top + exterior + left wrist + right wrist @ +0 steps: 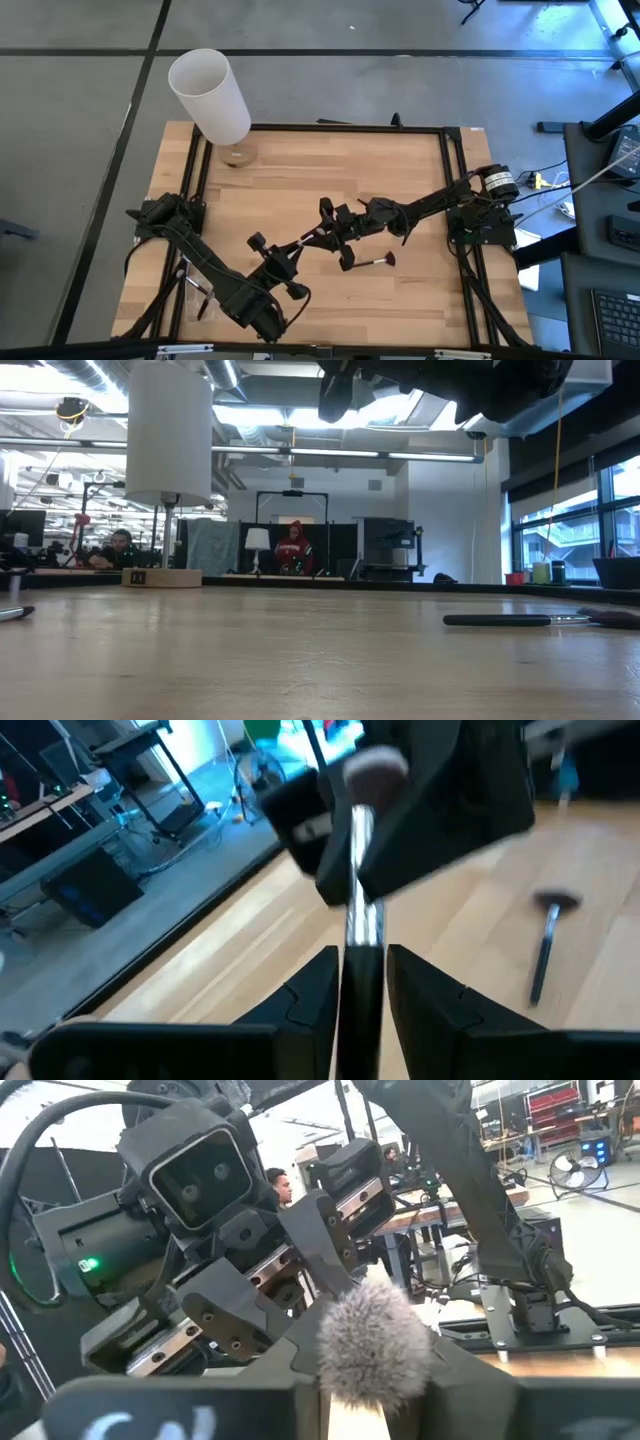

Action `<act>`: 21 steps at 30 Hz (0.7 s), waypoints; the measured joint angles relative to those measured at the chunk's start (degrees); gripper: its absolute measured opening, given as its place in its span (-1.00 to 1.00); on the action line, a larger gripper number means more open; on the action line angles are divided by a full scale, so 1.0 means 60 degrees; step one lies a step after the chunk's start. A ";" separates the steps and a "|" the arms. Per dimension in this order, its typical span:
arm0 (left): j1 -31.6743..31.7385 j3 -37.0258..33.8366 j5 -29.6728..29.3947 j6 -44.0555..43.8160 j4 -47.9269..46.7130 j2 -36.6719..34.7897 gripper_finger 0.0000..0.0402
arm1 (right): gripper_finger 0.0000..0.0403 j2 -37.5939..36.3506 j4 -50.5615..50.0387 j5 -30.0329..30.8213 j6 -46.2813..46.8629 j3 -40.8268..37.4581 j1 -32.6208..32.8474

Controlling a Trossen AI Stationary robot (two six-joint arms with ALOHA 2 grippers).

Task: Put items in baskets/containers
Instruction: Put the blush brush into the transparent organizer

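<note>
A thin makeup brush point(312, 236) with a dark handle, silver ferrule and grey fluffy tuft point(375, 1342) hangs in the air over the middle of the table, between my two grippers. My left gripper point(292, 250) is shut on its handle end and my right gripper point(330, 230) on its tuft end. Another brush point(370, 262) with a reddish-brown head lies flat on the wood just near of them, also seen in the low view point(520, 620). Near the left arm's base, a few brushes point(195, 293) lie in what looks like a see-through container. My left gripper pinches the brush's dark handle point(360, 1005) between its two fingers point(318, 992), just behind the ferrule. The fingers run along the brush, which sticks out beyond them, lifted clear of the table. My right gripper closes its two fingers on the brush's tuft end from the opposite side, at the ferrule point(357, 830) just below the tuft. The tuft point(372, 1330) pokes through between the fingers toward the wrist. The exact contact place is hidden by the fingers.
A tall white cylinder point(210, 95) stands on a small wooden base point(238, 155) at the table's far left. A black frame point(330, 128) rims the table. People sit in the room beyond point(293, 545). Bare wood lies near the far right corner.
</note>
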 joint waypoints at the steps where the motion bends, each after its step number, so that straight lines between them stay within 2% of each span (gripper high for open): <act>1: -0.0002 0.0000 0.0210 0.0147 -0.0086 0.0000 -0.57 | -0.71 0.0000 -0.0099 0.0114 -0.0104 0.0000 0.0000; 4: -0.0022 0.0000 0.1325 0.0455 -0.0393 -0.0100 -0.52 | -0.73 0.0000 -0.0702 0.0868 -0.0654 0.0000 0.0018; 9: -0.0232 0.0011 0.4429 0.1079 -0.0497 -0.0439 -0.36 | -0.73 0.0000 -0.1640 0.2288 -0.1226 0.0000 -0.0045; 11: -0.0383 0.0007 0.5159 0.1316 -0.0744 -0.0581 -0.28 | -0.73 0.0000 -0.1853 0.2529 -0.1278 0.0018 -0.0104; 13: -0.0515 0.0007 0.5220 0.0883 -0.1279 -0.0869 -0.21 | -0.73 0.0005 -0.2473 0.2547 -0.1282 0.0275 -0.0159; 15: -0.0627 -0.0039 0.4822 0.0660 -0.1233 -0.1301 -0.17 | -0.73 0.0218 -0.3050 0.2550 -0.1285 0.0757 -0.0162; 19: -0.0886 -0.0055 0.3108 0.0660 -0.1254 -0.2187 -0.15 | -0.73 0.1295 -0.4105 0.2457 -0.1480 0.2187 -0.0028; 21: -0.0998 -0.0055 0.2420 0.1101 -0.1240 -0.2580 -0.17 | -0.73 0.2003 -0.4718 0.2206 -0.1618 0.3102 0.0105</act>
